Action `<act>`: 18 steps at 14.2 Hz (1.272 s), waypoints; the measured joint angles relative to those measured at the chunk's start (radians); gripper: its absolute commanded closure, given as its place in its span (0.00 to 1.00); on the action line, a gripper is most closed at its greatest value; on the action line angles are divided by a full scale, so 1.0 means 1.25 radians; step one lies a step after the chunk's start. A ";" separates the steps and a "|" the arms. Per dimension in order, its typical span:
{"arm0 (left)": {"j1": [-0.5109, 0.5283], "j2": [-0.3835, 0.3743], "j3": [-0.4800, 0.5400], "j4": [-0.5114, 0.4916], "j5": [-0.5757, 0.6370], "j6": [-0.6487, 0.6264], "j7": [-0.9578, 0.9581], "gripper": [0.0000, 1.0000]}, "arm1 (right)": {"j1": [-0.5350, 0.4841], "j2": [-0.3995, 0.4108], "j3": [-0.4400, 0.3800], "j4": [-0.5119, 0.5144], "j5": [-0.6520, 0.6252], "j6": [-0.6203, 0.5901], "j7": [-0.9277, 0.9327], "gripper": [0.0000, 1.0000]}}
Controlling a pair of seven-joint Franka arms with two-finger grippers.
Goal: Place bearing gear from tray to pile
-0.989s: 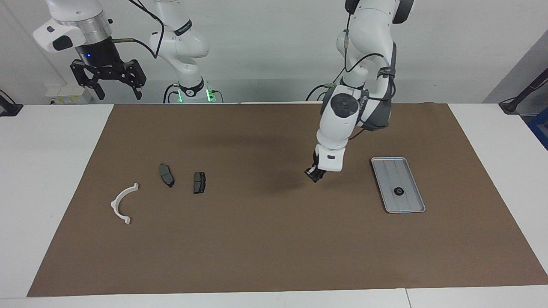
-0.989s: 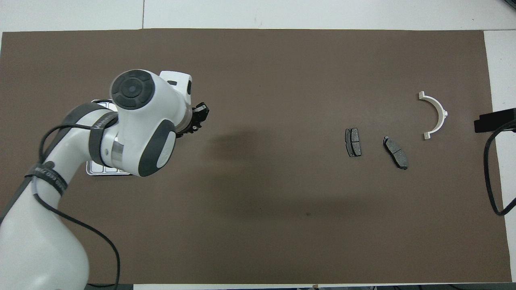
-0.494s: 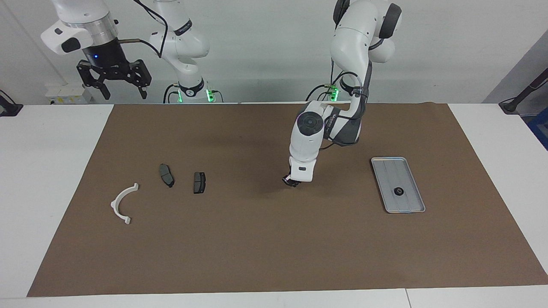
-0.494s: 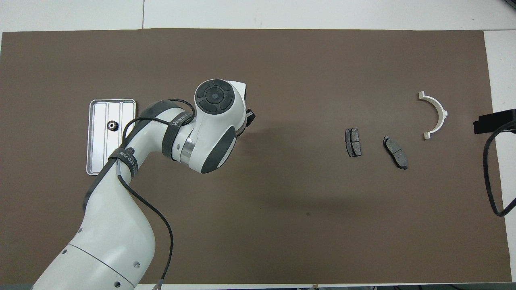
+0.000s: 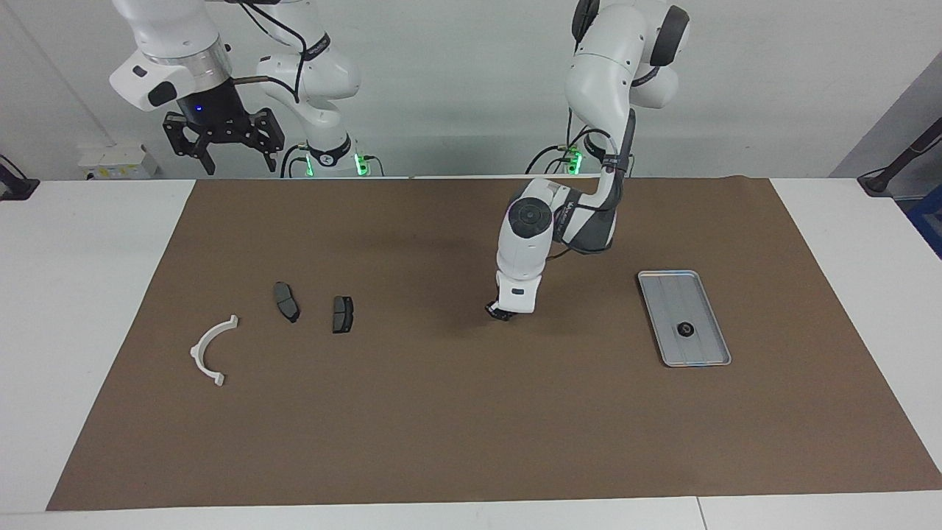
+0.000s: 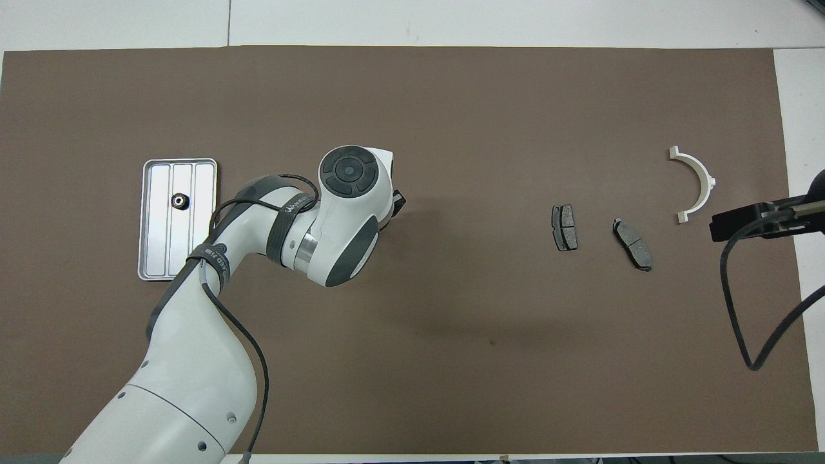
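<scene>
Brown mat (image 5: 441,412): my left gripper (image 5: 500,312) has halted mid-mat, short of the pile (image 5: 288,302), fingers unreadable; bearing gear (image 5: 685,329) remains in tray (image 5: 666,283). My right gripper (image 5: 224,143), fingers apart, has drifted inward.

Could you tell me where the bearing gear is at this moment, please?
The bearing gear lies in the tray, toward the left arm's end of the table. The left hand is low over the bare mat between the tray and the pile.

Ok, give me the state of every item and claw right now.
bearing gear: lying in the tray, not gripped.
tray: flat on the mat.
pile: three parts lying apart, untouched.
left claw: low over bare mat between tray and pile.
right claw: open, raised near its base.
</scene>
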 measured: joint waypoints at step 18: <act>0.344 -0.237 0.070 -0.126 0.012 -0.146 0.608 0.00 | 0.125 0.045 0.002 -0.028 0.002 0.098 0.141 0.00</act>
